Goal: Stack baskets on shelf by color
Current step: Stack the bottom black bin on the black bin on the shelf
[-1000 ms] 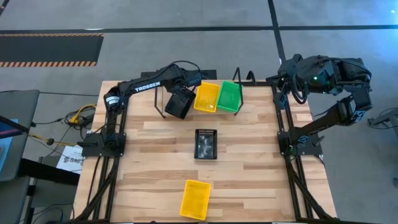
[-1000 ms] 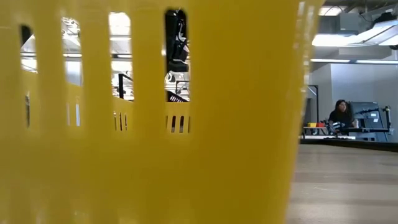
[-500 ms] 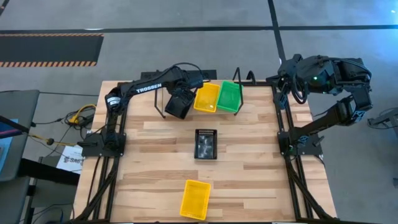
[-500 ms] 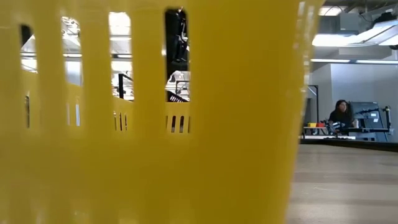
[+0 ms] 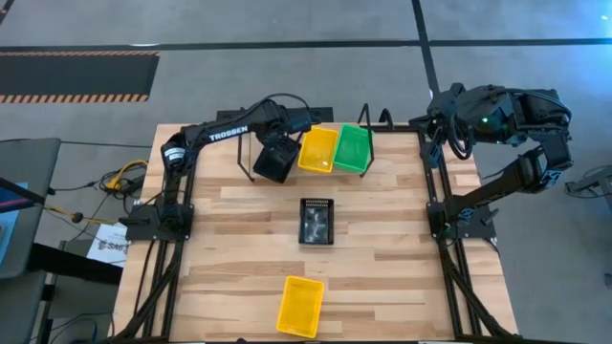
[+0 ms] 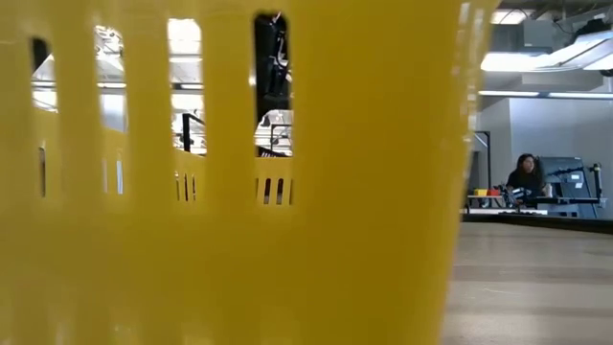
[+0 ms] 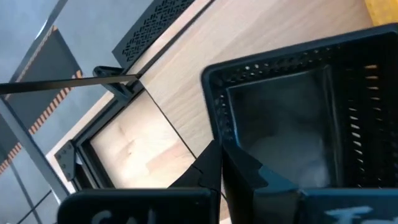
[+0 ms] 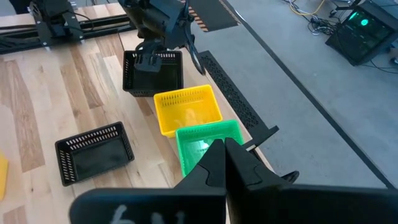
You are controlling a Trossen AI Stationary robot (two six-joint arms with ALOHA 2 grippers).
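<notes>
Nothing much has moved: we see the left gripper [image 5: 277,156] still clamped on the black basket [image 5: 274,162] just beside the yellow basket [image 5: 317,150] on the shelf [image 5: 251,153]; the right gripper [image 5: 432,132] waits closed, empty.

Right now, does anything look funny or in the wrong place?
Yes. A yellow basket sits alone at the table's near edge, right against the low camera, blocking most of its view. A black basket lies loose mid-table, while the left gripper holds another black basket tilted beside the shelf.
</notes>
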